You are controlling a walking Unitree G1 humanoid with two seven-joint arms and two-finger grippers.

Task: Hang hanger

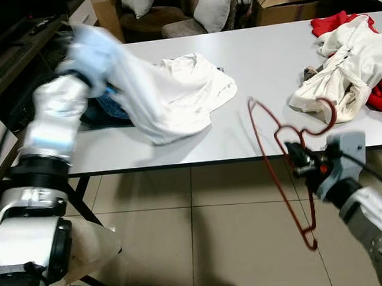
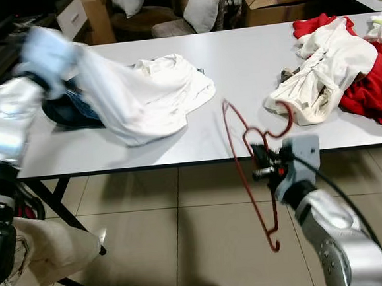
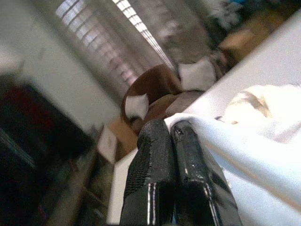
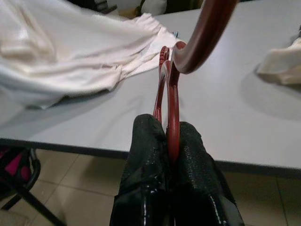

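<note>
Midway, by the look of it. Red plastic hanger (image 1: pixel 280 169) pinched at its neck between the closed fingers of the right gripper (image 4: pixel 170 141), held off the near edge of the white table (image 1: pixel 264 64), hook curling up beyond the fingertips and frame dangling below toward the tiled floor (image 1: pixel 205 234). White shirt (image 1: pixel 174 94) clamped by one edge in the closed left gripper (image 3: pixel 171 136), lifted from the tabletop, the rest trailing down away from it. Not yet threaded: hanger and shirt well apart. Left to do: getting the hanger into the shirt, then hanging it.
</note>
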